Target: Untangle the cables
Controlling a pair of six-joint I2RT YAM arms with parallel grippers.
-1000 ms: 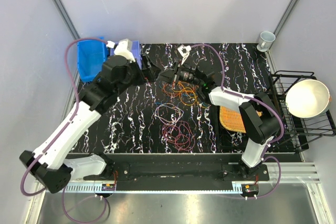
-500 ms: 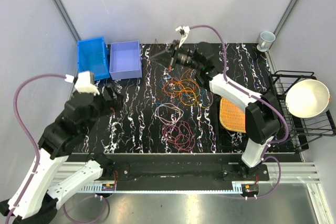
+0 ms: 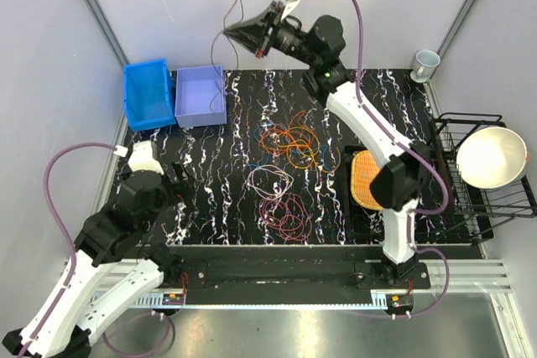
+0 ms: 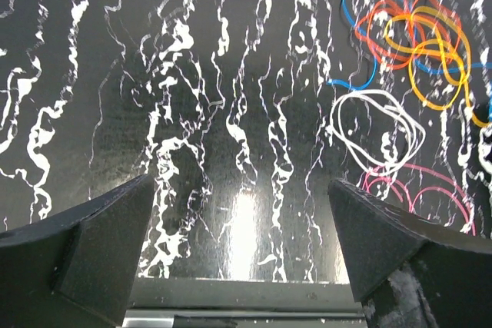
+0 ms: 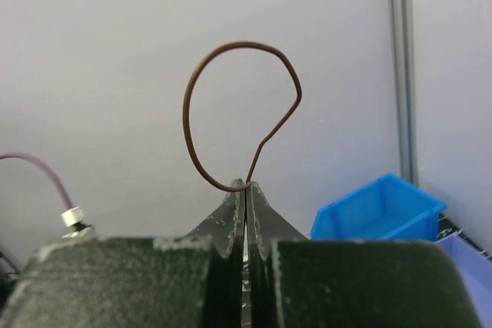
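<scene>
My right gripper (image 3: 225, 33) is raised high above the far side of the table, shut on a thin brown cable (image 3: 236, 7). In the right wrist view the pinched cable (image 5: 187, 113) curls up in one loop from the shut gripper (image 5: 246, 187). An orange, yellow and blue tangle of cables (image 3: 289, 142) lies mid-table, with a whitish-pink loop (image 3: 268, 180) and a magenta-red loop (image 3: 285, 211) nearer me. My left gripper (image 3: 174, 175) is open and empty over the near left of the table. Its wrist view shows the tangle (image 4: 415, 36), the white loop (image 4: 377, 124) and the gripper (image 4: 242, 220).
A blue bin (image 3: 148, 94) and a lavender bin (image 3: 200, 96) stand at the far left. An orange woven mat (image 3: 372, 186) lies at the right. Beyond it is a black wire rack (image 3: 470, 119) holding a cream bowl (image 3: 491, 157). A cup (image 3: 426, 63) stands far right.
The right arm has risen from the tangle up and to the left, lifting the brown cable clear. The left arm has pulled back from the far centre to the near left.
</scene>
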